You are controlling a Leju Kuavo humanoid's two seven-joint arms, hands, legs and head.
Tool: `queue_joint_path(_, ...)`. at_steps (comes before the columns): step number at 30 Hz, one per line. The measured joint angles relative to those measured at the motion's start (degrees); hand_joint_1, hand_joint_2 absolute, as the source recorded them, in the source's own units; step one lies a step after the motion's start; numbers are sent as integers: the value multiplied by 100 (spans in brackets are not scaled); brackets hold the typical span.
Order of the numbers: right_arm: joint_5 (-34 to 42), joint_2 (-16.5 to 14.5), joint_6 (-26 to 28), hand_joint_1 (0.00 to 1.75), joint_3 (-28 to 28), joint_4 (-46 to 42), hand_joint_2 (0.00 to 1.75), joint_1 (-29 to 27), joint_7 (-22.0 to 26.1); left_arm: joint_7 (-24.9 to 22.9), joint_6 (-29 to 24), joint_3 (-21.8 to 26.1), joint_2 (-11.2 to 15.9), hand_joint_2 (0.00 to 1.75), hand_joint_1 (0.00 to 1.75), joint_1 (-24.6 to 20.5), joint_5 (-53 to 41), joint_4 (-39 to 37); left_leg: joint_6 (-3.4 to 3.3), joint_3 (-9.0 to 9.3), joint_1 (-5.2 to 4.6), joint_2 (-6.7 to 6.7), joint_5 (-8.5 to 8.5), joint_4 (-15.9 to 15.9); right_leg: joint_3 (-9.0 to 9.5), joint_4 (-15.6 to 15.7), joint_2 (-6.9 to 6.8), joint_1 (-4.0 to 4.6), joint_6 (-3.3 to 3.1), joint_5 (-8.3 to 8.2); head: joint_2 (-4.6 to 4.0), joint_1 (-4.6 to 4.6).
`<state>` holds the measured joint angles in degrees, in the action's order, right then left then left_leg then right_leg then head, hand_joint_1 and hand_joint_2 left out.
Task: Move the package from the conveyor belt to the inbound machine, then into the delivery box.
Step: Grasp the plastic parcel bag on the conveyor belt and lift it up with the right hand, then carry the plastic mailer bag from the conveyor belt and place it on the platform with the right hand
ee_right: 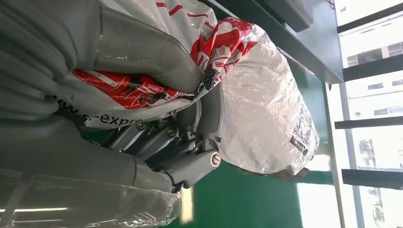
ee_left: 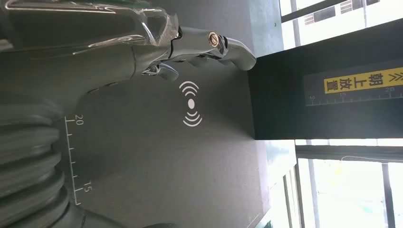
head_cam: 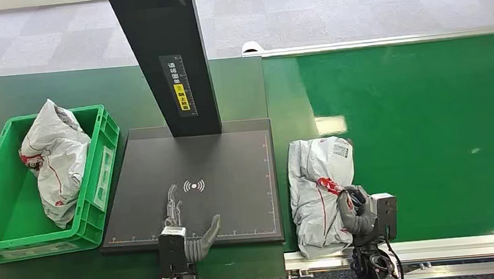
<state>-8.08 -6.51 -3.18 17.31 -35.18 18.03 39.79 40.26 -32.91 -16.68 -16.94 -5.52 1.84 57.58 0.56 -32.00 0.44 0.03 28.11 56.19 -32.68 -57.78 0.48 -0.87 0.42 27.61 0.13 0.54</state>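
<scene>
While gripped, package [ee_right: 266, 114] label-side hidden

A grey plastic courier package with red print [head_cam: 316, 194] lies on the near left end of the green conveyor belt [head_cam: 430, 132], just beside the flat black inbound machine platform [head_cam: 226, 161] to its left. The robot's right hand [head_cam: 355, 209] grips the package at its near right side. The left hand [head_cam: 188, 234] rests on the platform's near edge, before the white signal mark [head_cam: 194, 185]. A tall black post [head_cam: 168, 59] rises from the platform's far side. Left of the platform sits a green plastic delivery crate [head_cam: 103, 164], a second grey plastic package [head_cam: 56, 158] lying in it.
</scene>
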Motion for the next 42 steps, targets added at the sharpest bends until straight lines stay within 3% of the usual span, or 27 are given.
queue_joint_path(9, -221, -24, 246, 175, -10, -384, 175, -27, 5, 0, -59, 7, 3, 175, 0, 70, 7, 163, 0, -2, -1, -1, 0, 0, -1, 0, 0, 0, 0, 0, -2, -1)
queue_joint_path(21, -1088, -45, 812, 175, -370, -1639, 175, -42, -113, 1, -663, 193, 0, 175, 0, 235, -386, 431, -1, -12, -1, 5, -3, 1, 25, -2, 2, 0, 1, -3, -2, 0)
queue_joint_path(28, -1335, -69, 445, 175, -1190, -1931, 175, 1048, -542, 0, -684, 648, -64, 175, 0, 459, -619, 729, -1, -8, 0, 12, -11, 1, 25, -4, 9, 1, -1, -8, -1, -2)
queue_joint_path(33, -1156, -274, 132, 175, -1732, -1657, 175, 1914, -710, 0, -685, 897, -117, 175, 0, 515, -515, 821, 1, -7, 2, 7, -14, 1, 25, -6, 7, 3, -1, -8, -1, -2)
queue_joint_path(42, -1054, -675, -204, 175, -2272, -1131, 175, 2553, -882, 0, -685, 1110, -161, 175, 0, 528, -481, 823, 1, 8, 2, 2, -15, 2, 18, -6, 0, 2, -1, -7, -1, -3)
